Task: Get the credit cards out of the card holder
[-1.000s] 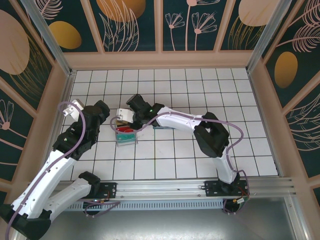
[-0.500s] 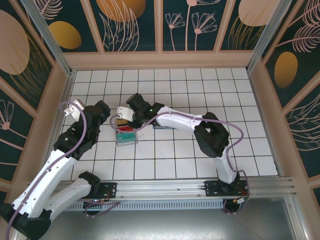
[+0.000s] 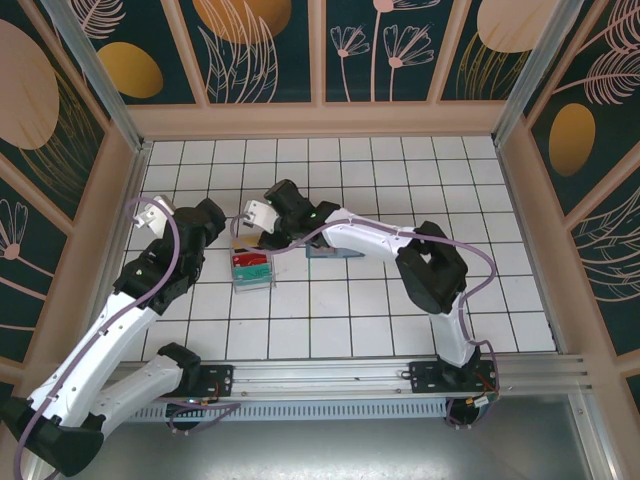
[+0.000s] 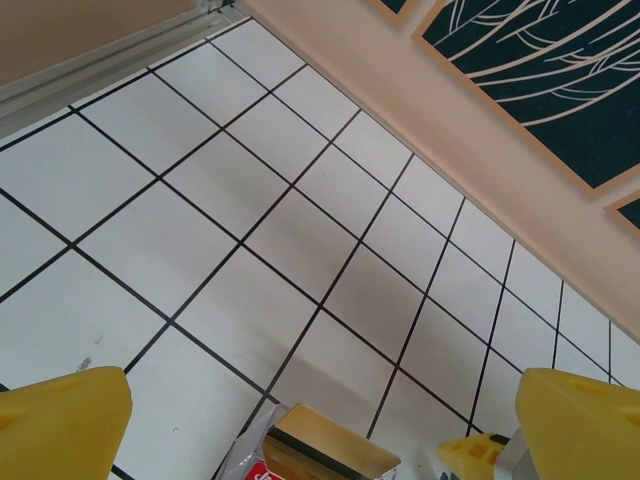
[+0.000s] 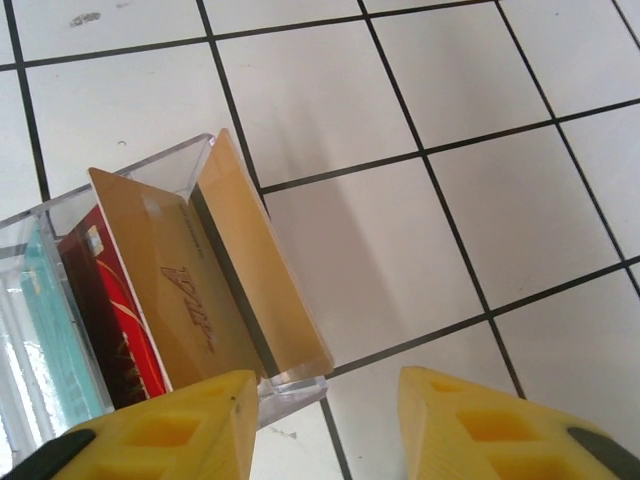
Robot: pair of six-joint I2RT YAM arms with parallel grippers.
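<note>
Surface (image 3: 350, 330) is white tile with a thin black grid. Walls (image 3: 265, 50) are dark teal panels with peach and orange leaf-and-flower doodles, framed in pale tan wood. Left arm (image 3: 110, 330) and right arm (image 3: 370, 235) are white shells with black joints and purple cables (image 3: 480, 265). Left gripper (image 4: 320, 430) and right gripper (image 5: 325, 400) both have bright yellow jaws. In the clear tray (image 5: 150, 170) there's a yellow-orange card (image 5: 215, 270) with a dark stripe and brownish script, a red card (image 5: 110, 320) at its 8 o'clock, then something pale teal. Card holder (image 3: 328, 251) looks transparent.
</note>
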